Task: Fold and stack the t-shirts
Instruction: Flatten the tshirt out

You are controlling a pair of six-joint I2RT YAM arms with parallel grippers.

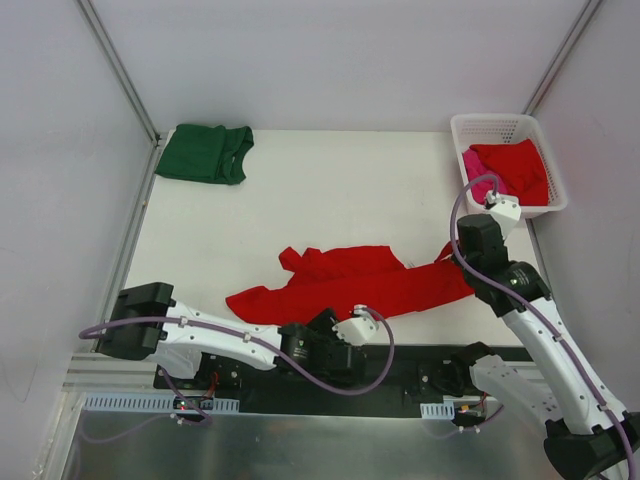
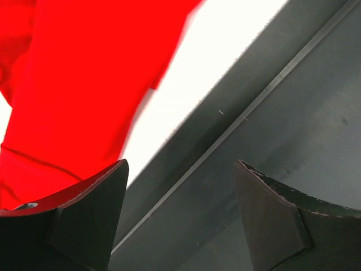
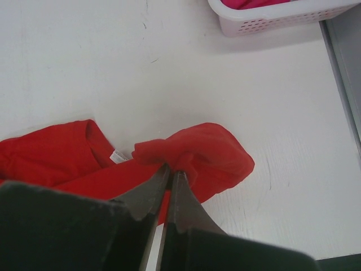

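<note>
We saw a dark green t-shirt (image 1: 205,153) folded into a compact, slightly rumpled rectangle at the far left corner of the white table (image 1: 330,190), its longer side running left to right. Nearer the arms, the left gripper (image 2: 180,164) hung with its jaws spread and nothing between them, over the dark strip at the table's near edge, just beside the cloth. A bright red t-shirt (image 1: 350,283) lay crumpled and unfolded near the front middle, its long axis stretching across the table roughly parallel to the near edge, a white neck tag showing. The right gripper (image 3: 171,169) was clamped on a bunched fold at its right end. At the far right corner, a white basket (image 1: 500,125) held another red t-shirt (image 1: 520,165) and a pink t-shirt (image 1: 473,170).
</note>
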